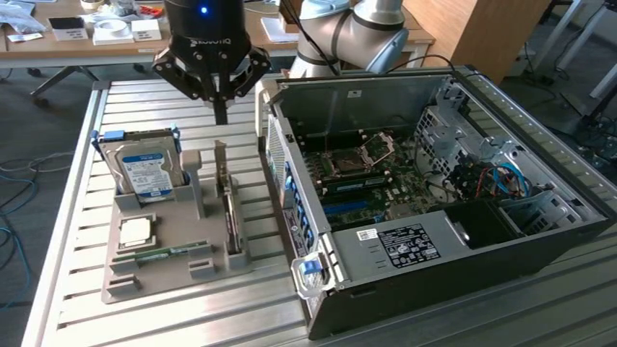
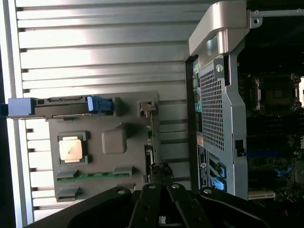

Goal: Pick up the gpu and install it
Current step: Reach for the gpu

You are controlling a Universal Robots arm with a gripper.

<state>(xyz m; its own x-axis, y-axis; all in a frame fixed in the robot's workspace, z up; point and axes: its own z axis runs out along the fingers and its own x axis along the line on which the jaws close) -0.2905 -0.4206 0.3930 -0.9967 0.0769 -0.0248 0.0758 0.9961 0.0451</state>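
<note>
1. Exterior view: the black metal pincer [image 1: 221, 112], pressed shut and empty, hangs just above the slim black gpu card [image 1: 230, 217], which stands on edge in a grey moulded tray [image 1: 154, 282] on the ribbed aluminium surface [image 1: 144, 108].
2. Wrist view: the card's thin edge lies beside the perforated steel computer case [image 2: 213, 109].

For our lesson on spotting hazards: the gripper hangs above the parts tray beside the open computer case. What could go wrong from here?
The gripper is shut above the gpu; lowered like this, it may strike the card's edge.
The computer case stands close beside the gpu; a lifted card could clip it.
</note>
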